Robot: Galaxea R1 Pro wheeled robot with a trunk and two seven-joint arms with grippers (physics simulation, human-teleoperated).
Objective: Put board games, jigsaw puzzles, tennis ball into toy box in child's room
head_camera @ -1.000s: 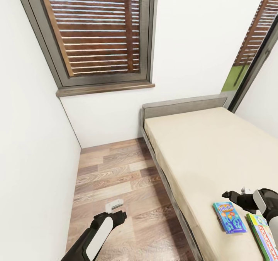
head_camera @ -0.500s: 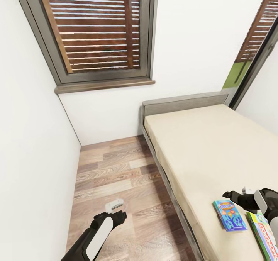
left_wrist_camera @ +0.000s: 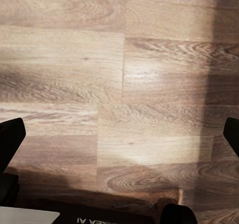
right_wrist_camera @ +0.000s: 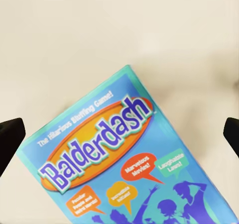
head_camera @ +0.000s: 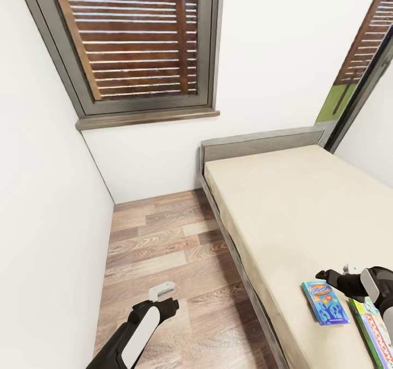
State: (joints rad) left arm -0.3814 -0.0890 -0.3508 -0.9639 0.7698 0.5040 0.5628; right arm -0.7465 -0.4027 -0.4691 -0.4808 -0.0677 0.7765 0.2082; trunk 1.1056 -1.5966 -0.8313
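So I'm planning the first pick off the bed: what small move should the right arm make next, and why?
Probably lower the right gripper onto the blue Balderdash box. The box lies flat on the bed, right under the open gripper and not yet touched.

Two board games [head_camera: 325, 302] lie on the bed [head_camera: 273, 210].

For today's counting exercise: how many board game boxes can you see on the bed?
2. The blue Balderdash box lies flat near the bed's near end, below the right gripper. The green Monopoly box lies beside it at the picture's right edge, partly cut off.
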